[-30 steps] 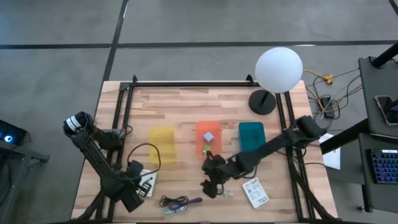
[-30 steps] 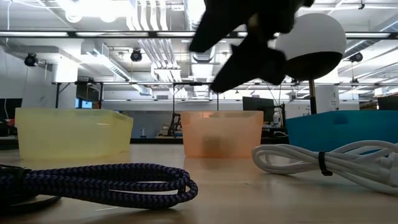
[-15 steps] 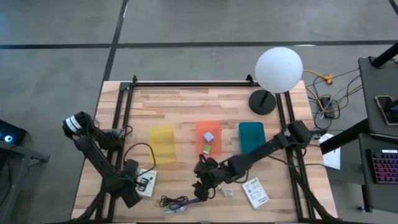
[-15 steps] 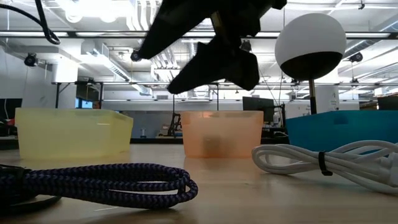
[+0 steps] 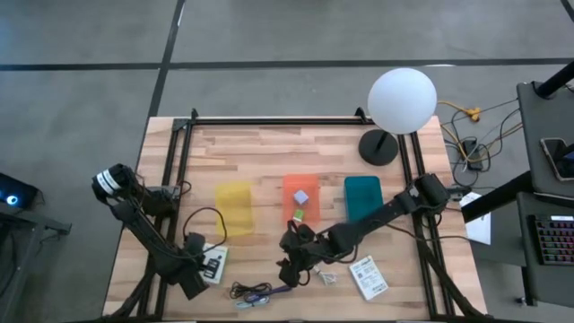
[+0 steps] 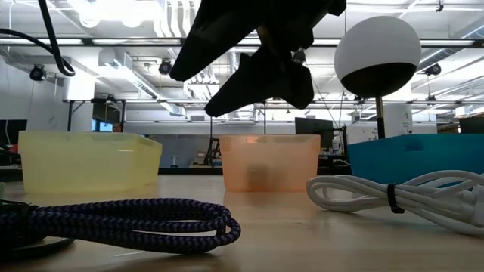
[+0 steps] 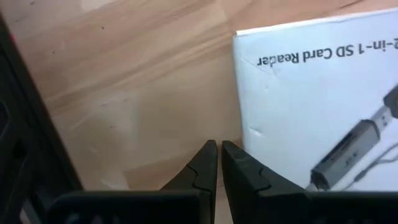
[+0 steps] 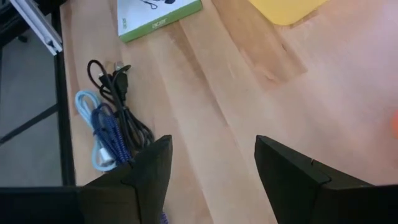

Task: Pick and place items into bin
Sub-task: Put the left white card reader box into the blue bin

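My right gripper (image 5: 291, 267) hangs open above the table, just right of the dark coiled cable (image 5: 254, 292), which lies flat near the near edge; the cable (image 8: 112, 134) shows ahead of the open fingers (image 8: 211, 165). In the low view the right gripper (image 6: 253, 60) hovers clear above the braided cable (image 6: 128, 219). My left gripper (image 7: 217, 152) is shut over bare wood beside the edge of a white printed packet (image 7: 317, 106) (image 5: 213, 265). A second packet (image 5: 368, 276) and a whitish cable (image 5: 327, 276) lie flat to the right. The lavender cube (image 5: 301, 196) and green cube (image 5: 299, 214) sit in the orange bin (image 5: 289, 190).
A yellow bin (image 5: 233, 209), the orange bin and a teal bin (image 5: 363, 197) stand in a row mid-table. A globe lamp (image 5: 402, 100) stands at the far right. Black frame rails (image 5: 175, 170) run along the left and right edges. Bare wood lies between the bins and the far edge.
My right gripper has moved slightly toward the table's left, closing on the dark coiled cable, and has slowed in the last half second. The things on the table lie as before.
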